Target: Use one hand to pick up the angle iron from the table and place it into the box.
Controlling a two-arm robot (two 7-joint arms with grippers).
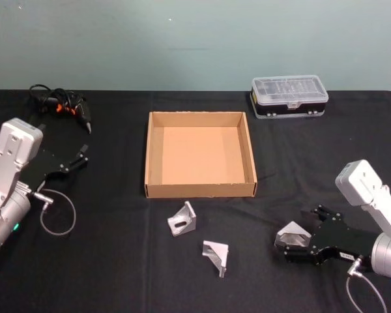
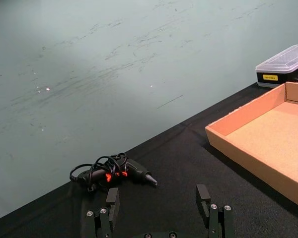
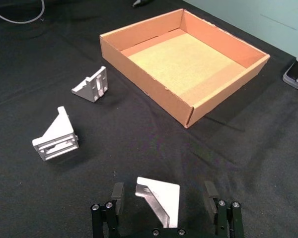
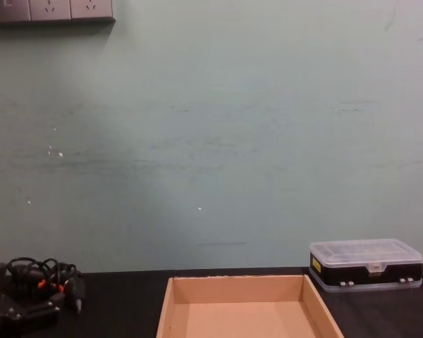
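Three silver angle irons lie on the black table (image 1: 111, 267) in front of the box (image 1: 199, 190), a shallow tan cardboard tray. One angle iron (image 1: 182, 220) lies nearest the box and another (image 1: 216, 255) is closer to me. A third angle iron (image 1: 294, 234) (image 3: 159, 197) rests on the table between the fingers (image 3: 117, 195) of my right gripper (image 1: 287, 243) (image 3: 164, 194), which is open around it with a gap on each side. My left gripper (image 1: 82, 158) (image 2: 158, 201) hangs open at the far left, holding nothing.
A clear-lidded black plastic case (image 1: 289, 96) (image 4: 365, 263) stands behind the box at the right. A black and orange tool with a coiled cable (image 1: 62, 106) (image 2: 114, 171) lies at the back left. A loose cable loop (image 1: 57, 214) hangs by my left arm.
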